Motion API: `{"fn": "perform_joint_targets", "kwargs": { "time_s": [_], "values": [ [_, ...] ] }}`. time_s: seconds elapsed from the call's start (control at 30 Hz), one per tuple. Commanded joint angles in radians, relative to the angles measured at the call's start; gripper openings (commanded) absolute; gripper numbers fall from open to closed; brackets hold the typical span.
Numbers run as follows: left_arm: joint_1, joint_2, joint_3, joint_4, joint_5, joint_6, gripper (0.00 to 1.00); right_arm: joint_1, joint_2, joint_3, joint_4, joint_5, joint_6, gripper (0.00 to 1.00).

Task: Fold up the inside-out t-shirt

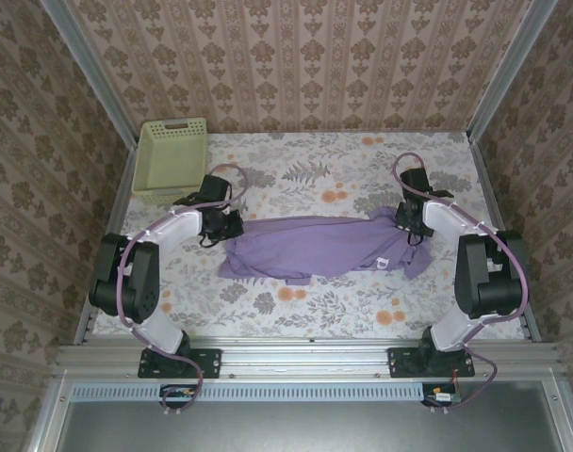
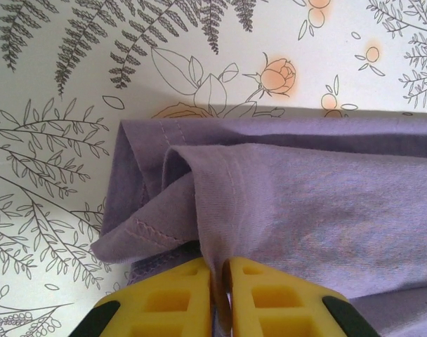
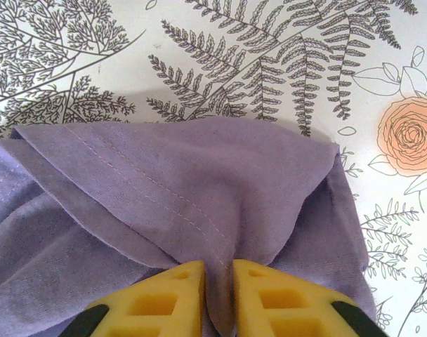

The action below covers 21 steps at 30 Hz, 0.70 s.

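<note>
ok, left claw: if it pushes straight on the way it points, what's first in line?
The t-shirt: the left claw is shut on a fold of it, more purple cloth directly ahead. Beyond, probably the floral table cover; depth is unclear.

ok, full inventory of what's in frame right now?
t-shirt: 1, lavender-purple, lying in a long band across mid-table between the grippers
tag: 1, white, on the t-shirt near its right end
basket: 1, pale green plastic, far left corner of the table
tablecloth: 1, white floral print with orange roses, covering the table
left gripper: 1, yellow fingers, shut on the t-shirt's left end
right gripper: 1, yellow fingers, shut on the t-shirt's right end
</note>
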<state>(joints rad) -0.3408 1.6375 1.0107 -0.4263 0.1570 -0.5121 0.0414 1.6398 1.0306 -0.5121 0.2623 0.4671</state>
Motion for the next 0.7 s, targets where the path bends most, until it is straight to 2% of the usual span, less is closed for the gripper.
{"fn": "perform_joint_targets", "kwargs": {
  "time_s": [0.0, 0.17, 0.4, 0.67],
  "values": [
    [-0.005, 0.006, 0.019, -0.026, -0.011, 0.021, 0.15, -0.005, 0.016, 0.027, -0.014, 0.021, -0.006, 0.15],
    [-0.004, -0.008, 0.018, -0.035, -0.026, 0.023, 0.15, -0.006, -0.009, 0.022, -0.018, 0.064, -0.005, 0.0],
    [-0.003, -0.026, 0.006, -0.03, -0.033, 0.026, 0.17, 0.002, -0.08, 0.035, -0.06, 0.143, -0.016, 0.0],
    [-0.002, -0.108, -0.05, 0.001, -0.034, 0.013, 0.33, 0.018, -0.158, 0.006, -0.047, 0.163, -0.021, 0.0]
  ]
}}
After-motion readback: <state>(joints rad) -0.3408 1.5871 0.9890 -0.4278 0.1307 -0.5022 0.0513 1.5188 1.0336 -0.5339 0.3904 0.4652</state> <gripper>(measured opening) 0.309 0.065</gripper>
